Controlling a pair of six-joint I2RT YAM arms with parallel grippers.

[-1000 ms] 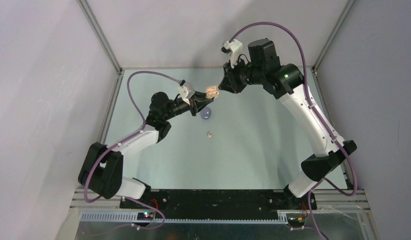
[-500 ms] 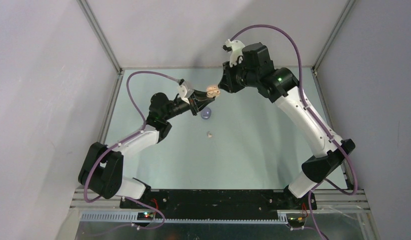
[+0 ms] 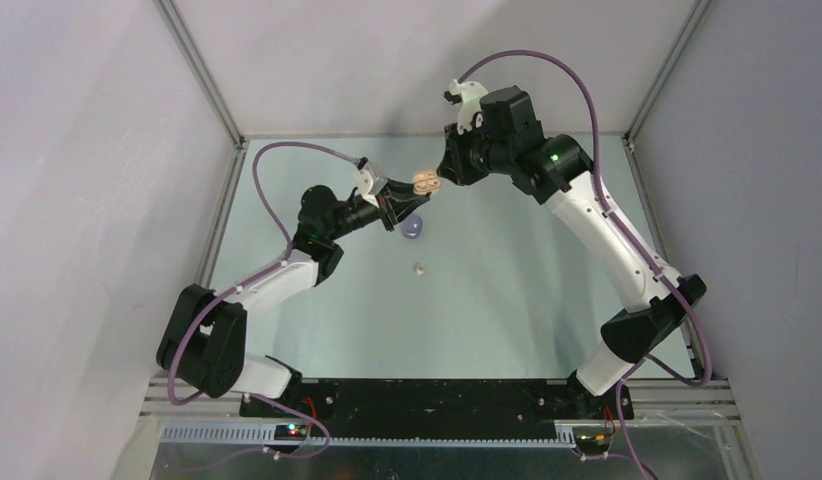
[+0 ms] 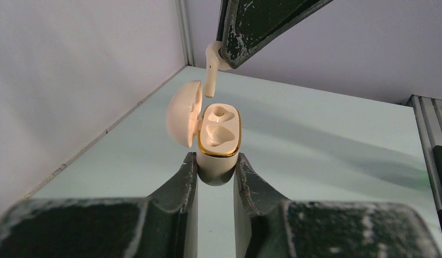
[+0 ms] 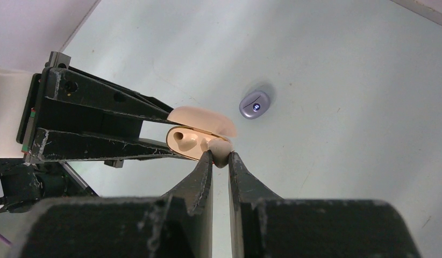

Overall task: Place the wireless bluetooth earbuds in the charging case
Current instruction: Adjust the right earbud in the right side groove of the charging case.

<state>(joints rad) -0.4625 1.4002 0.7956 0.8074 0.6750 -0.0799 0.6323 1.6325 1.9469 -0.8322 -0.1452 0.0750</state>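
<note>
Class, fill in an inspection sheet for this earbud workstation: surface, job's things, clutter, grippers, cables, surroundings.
Surface: pale green table, faintly scuffed.
Job's things: cream charging case, lid open, both sockets empty; held earbud hanging just above it; loose earbud lying on the table.
Clutter: purple case lying on the table.
Grippers: left gripper shut on the cream charging case; right gripper shut on the held earbud.
Cables: purple cables loop along each arm.
Surroundings: grey walls, metal frame.

Right gripper fingertips hide only a little of the cream earbud; left gripper fingers cover the base of the charging case. Speck near left gripper: the loose earbud.
</note>
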